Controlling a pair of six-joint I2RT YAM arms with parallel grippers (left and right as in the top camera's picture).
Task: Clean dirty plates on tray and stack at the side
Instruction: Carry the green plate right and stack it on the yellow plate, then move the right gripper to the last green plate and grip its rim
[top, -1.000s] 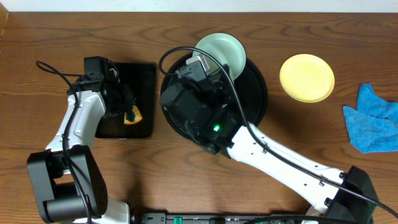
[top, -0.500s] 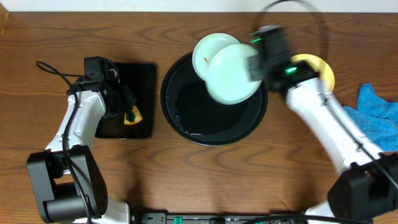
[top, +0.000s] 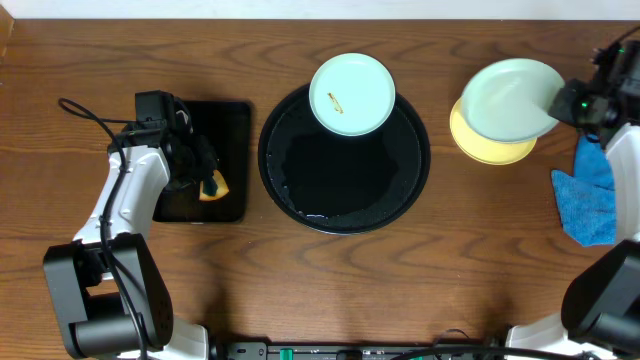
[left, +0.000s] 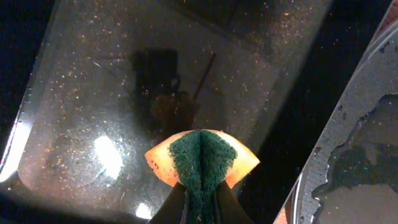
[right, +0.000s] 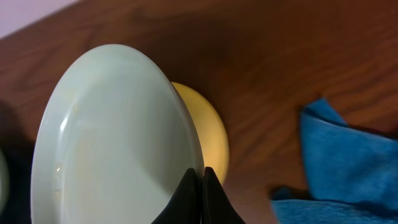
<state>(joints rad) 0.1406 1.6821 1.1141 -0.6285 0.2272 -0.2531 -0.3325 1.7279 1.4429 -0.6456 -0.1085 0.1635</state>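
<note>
Well apart to the left of the right tool (right: 200, 177), the large round black tray with a raised rim (top: 300, 190) holds one small pale mint-blue plate (top: 351, 94). That plate bears a small brownish mark and sits at the tray's far edge, overlapping the rim. A thin wet film glistens on the tray floor.

The right tool is clamped on the rim of a second pale mint-blue plate (top: 508, 98), held tilted directly above a pale yellow round plate (top: 490, 150) that lies on the wooden tabletop (top: 450, 280). Whether the two plates touch cannot be told. A crumpled blue cloth (top: 590, 205) lies just beside that tool, nearer the robot.

Under the left tool (left: 200, 198) lies a small rectangular black tray (top: 230, 125), wet and speckled. This tool pinches a folded orange sponge with a green scouring face (left: 202, 155).

The right arm stretches out along the right side, wrist turned inward. The left arm is bent at the elbow and reaches forward, tool pointing down.
</note>
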